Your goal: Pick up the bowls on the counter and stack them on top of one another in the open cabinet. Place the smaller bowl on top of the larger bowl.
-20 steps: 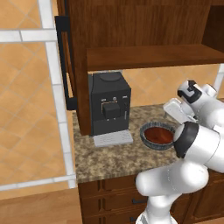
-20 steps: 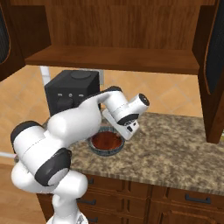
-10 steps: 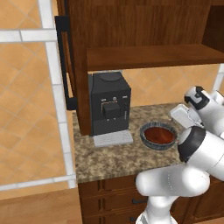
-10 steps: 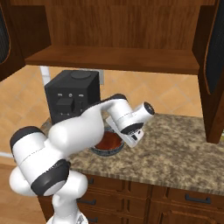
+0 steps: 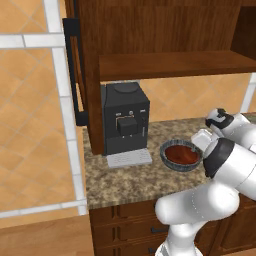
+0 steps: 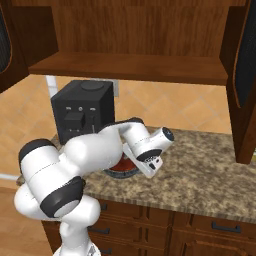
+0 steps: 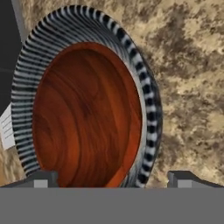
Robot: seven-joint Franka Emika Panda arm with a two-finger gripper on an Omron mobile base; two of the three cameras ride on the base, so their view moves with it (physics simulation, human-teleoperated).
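- The white arm bends low over the bench [image 5: 125, 185].
- The tool [image 7: 113, 177] is wide open and holds nothing.
- The small brown bowl [image 7: 87, 118] sits inside the big grey bowl [image 7: 146, 100], at 12 o'clock from the tool.

A small glossy reddish-brown bowl [image 7: 87, 118] sits nested inside a wide dark grey ribbed bowl [image 7: 146, 94], both upright on the speckled brown-and-beige counter [image 5: 135, 180]. Above them stands the open cabinet [image 6: 135, 67], dark wood with a plank shelf (its door [image 5: 80, 75], with a long black handle, swung wide).
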